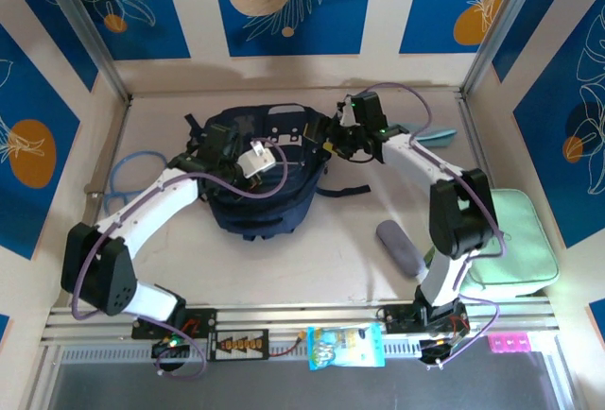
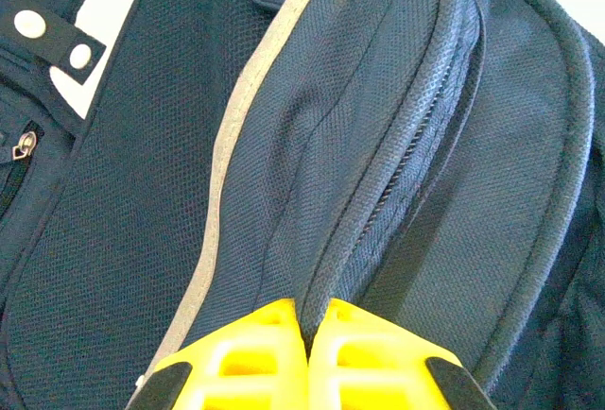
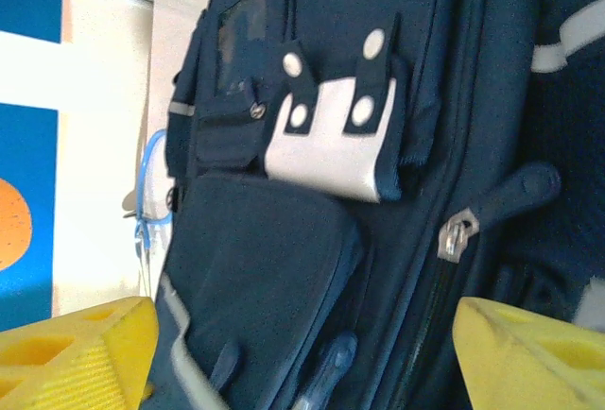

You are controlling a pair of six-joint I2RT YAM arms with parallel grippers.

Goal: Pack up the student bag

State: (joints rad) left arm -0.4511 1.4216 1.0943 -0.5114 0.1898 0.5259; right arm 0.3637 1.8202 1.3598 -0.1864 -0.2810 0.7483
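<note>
The student bag [image 1: 255, 193], dark navy with a grey trim stripe, lies at the back middle of the table. My left gripper [image 1: 269, 155] is on its top. In the left wrist view its yellow fingers [image 2: 307, 334] are shut on a fold of the bag's fabric [image 2: 378, 145] beside a zip seam. My right gripper [image 1: 331, 143] hovers at the bag's right upper edge. It stands open [image 3: 302, 372], its fingers wide apart over the bag's front. Between and above them show the grey-white patch [image 3: 326, 150] and a metal zip pull [image 3: 457, 237].
A flat mint-green zip case [image 1: 510, 240] lies at the right, with a grey oblong pouch [image 1: 402, 247] beside it. A blue cable loop [image 1: 132, 174] lies at the left wall. A blue snack packet [image 1: 345, 346] sits on the front rail.
</note>
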